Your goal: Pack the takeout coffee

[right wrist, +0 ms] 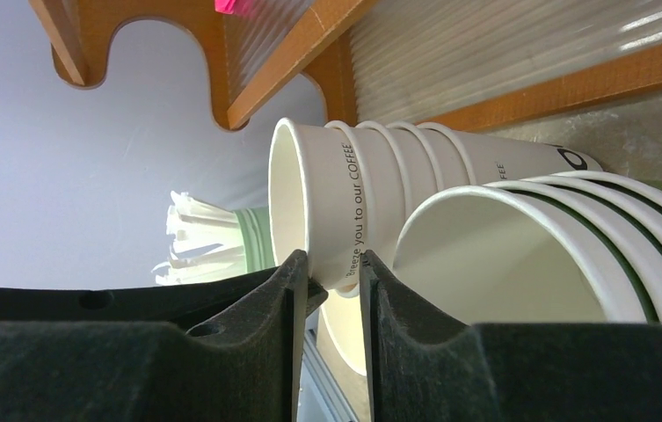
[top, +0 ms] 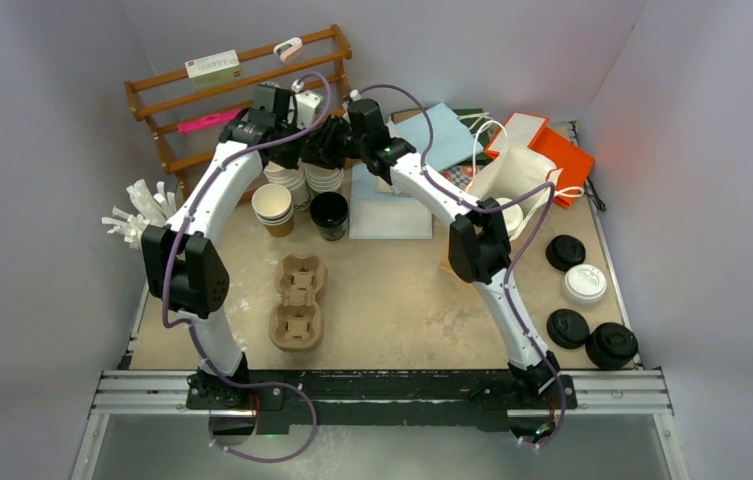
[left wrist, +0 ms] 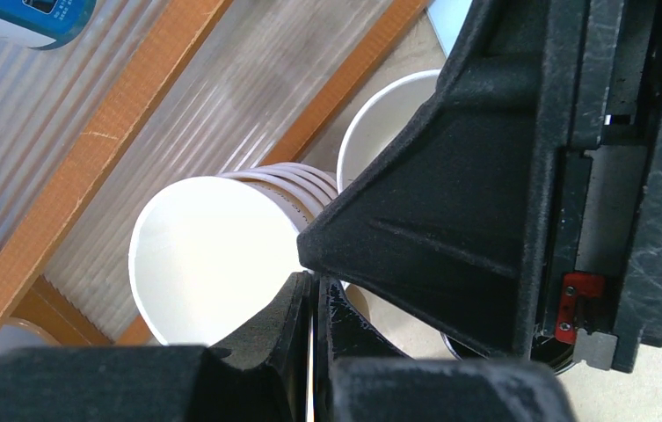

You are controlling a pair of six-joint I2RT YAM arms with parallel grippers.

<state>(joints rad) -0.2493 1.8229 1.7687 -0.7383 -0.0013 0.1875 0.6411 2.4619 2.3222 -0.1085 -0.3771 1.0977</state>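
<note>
A kraft-brown takeout coffee cup (top: pixel 272 207), white inside and open on top, stands at the back left of the table. Behind it are two stacks of white paper cups (top: pixel 288 181), and both arms reach over them. My left gripper (left wrist: pixel 314 280) is shut, one finger inside the top white cup (left wrist: pixel 204 264) and one outside, pinching its wall. My right gripper (right wrist: pixel 331 264) is partly open at the rim of the same stack's top cup (right wrist: pixel 327 202), which is printed "COFFEE". In the top view the left gripper (top: pixel 299 153) and the right gripper (top: pixel 327 146) nearly touch.
An all-black cup (top: pixel 329 215) stands beside the kraft cup. A pulp cup tray (top: pixel 298 300) lies mid-table. Black lids (top: pixel 565 252) and a white lid (top: pixel 585 285) lie at the right. A paper bag (top: pixel 517 178) lies at the back right, a wooden rack (top: pixel 242 85) stands behind, and stirrers (top: pixel 140 212) stand at the left.
</note>
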